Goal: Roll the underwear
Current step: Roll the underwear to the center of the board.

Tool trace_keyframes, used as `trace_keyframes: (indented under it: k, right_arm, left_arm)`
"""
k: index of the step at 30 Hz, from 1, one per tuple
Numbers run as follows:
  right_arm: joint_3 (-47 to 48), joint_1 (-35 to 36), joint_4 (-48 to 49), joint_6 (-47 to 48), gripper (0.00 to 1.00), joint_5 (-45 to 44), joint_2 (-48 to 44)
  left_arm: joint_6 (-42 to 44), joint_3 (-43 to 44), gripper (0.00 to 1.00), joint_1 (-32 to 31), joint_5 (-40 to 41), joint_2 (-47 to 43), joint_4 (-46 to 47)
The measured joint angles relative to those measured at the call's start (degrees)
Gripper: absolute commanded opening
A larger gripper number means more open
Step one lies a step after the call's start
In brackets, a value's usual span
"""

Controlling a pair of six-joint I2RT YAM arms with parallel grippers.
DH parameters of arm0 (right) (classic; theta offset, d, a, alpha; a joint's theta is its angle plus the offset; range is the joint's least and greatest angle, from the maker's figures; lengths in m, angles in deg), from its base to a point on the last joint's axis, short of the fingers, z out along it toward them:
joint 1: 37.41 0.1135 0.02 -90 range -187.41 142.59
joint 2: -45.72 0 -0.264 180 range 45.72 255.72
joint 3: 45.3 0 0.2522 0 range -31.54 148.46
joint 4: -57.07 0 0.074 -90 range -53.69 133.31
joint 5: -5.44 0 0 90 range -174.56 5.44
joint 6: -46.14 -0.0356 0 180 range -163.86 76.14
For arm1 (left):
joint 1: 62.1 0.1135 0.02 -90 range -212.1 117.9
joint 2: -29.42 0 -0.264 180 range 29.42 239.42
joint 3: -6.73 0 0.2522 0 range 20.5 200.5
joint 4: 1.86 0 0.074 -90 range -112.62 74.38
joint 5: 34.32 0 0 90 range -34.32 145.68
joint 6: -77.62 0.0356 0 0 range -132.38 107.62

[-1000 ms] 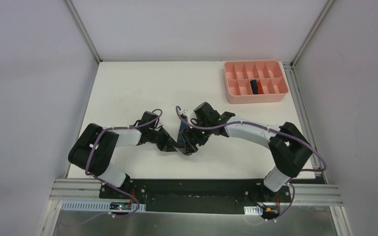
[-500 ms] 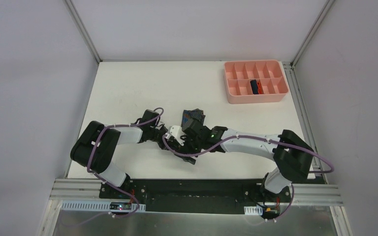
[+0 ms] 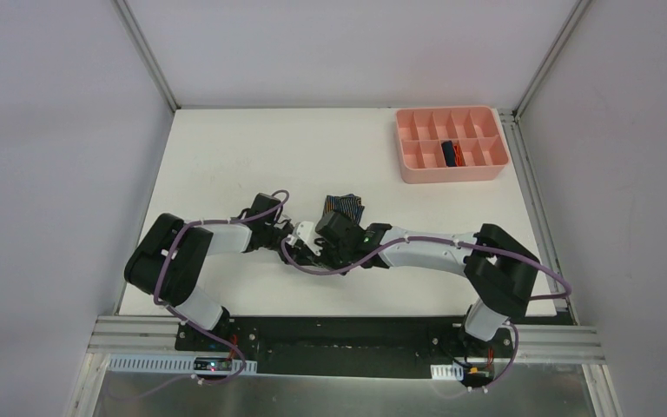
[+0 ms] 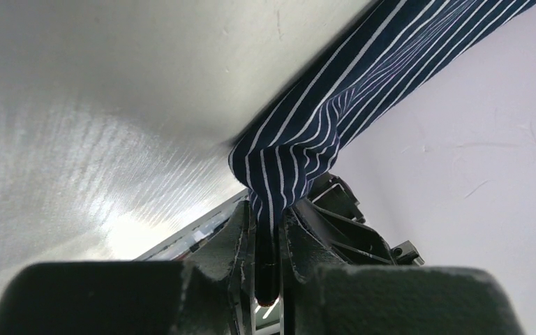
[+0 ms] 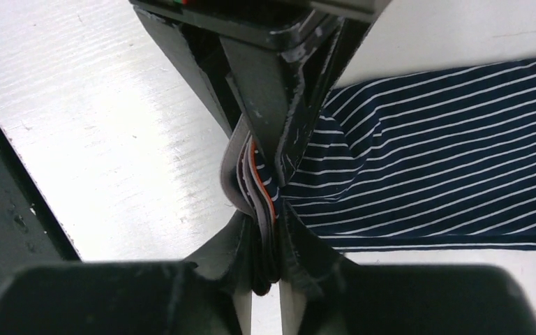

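Both pinches are on: the left jaws are nipped tight on a bunched corner of the striped brief (image 4: 307,139), and the right jaws are clamped on its layered hem just beside them. The cloth lies mid-frame on the tabletop (image 3: 226,156), its far end fanned toward the top. To roll cleanly, I want both wrists turning together, hem taut and level. The left arm (image 3: 217,239) and right arm (image 3: 425,248) reach inward, low, meeting nose to nose. A small dark item sits in the pink tray (image 3: 417,171), upper right.
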State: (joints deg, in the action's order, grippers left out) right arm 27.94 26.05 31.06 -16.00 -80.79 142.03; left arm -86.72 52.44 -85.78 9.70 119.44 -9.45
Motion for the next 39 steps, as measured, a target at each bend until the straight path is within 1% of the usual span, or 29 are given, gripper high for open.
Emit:
trace_keyframes:
  k: [1, 2, 3, 4, 6, 9, 12, 15, 20, 23, 24, 29, 31, 34, 39]
  right_arm:
    - [-0.04, 0.0, 0.07, -0.31, 0.03, -0.07, 0.0]
    - [-0.04, -0.11, 0.07, -0.7, 0.0, -0.09, 0.0]
    - [-0.04, -0.31, 0.07, -1.16, 0.0, -0.02, 0.0]
    - [-0.04, -0.61, 0.07, -1.77, 0.0, 0.2, 0.0]
    - [-0.04, -1.38, 0.15, -3.19, 0.0, 1.51, 0.0]
    - [-0.2, -3.32, 0.72, -5.57, 0.0, 4.74, 0.0]
    - [-0.31, -6.27, 1.31, -8.55, 0.0, 9.42, 0.0]
    - [-0.31, -9.46, 1.46, -11.39, 0.0, 14.86, 0.02]
    - [-0.31, -12.37, 1.44, -14.47, 0.0, 20.37, 1.16]
    - [-0.31, -13.31, 1.29, -16.02, 0.0, 22.91, 2.51]
    - [-0.31, -13.55, 1.16, -16.72, 0.0, 23.85, 3.04]
    - [-0.31, -14.64, 0.46, -19.56, 0.0, 26.91, 4.85]
    - [-0.31, -15.37, 0.5, -20.98, 0.0, 28.24, 5.4]
    - [-0.31, -16.68, 0.52, -22.23, 0.0, 29.46, 5.66]
    - [-1.88, -18.6, 2.64, -26.1, 0.0, 30.88, 5.66]
  left_arm:
    - [0.02, 0.07, 0.0, 0.0, 0.02, 0.07, -0.09]
    - [0.11, 0.09, 0.0, 0.0, 0.02, 0.11, -0.11]
    - [0.22, 0.11, 0.0, 0.0, 0.0, 0.11, -0.22]
    - [0.33, 0.26, 0.04, 0.0, 0.0, 0.11, -0.55]
    - [0.61, 0.68, 0.17, 0.0, 0.02, 0.11, -1.6]
    - [1.99, 2.19, 0.3, 0.02, 0.22, 0.09, -4.5]
    - [3.32, 3.89, 0.39, 0.04, 0.85, -0.22, -7.39]
    - [4.13, 5.01, 0.42, 0.33, 1.75, -1.84, -9.97]
    - [4.9, 5.18, 0.43, 2.21, 1.73, -7.28, -13.84]
    - [4.92, 4.74, 0.39, 3.45, 1.81, -10.54, -15.02]
    - [4.87, 4.35, 0.35, 3.69, 2.12, -11.47, -15.3]
    - [4.61, 2.08, 0.13, 3.87, 3.02, -14.34, -16.7]
    - [4.94, 1.86, 0.0, 3.87, 2.86, -14.49, -17.25]
    - [6.05, 1.9, 0.0, 3.87, 1.84, -13.57, -17.22]
    - [7.89, 3.37, 0.0, 3.19, 0.15, -9.11, -17.55]
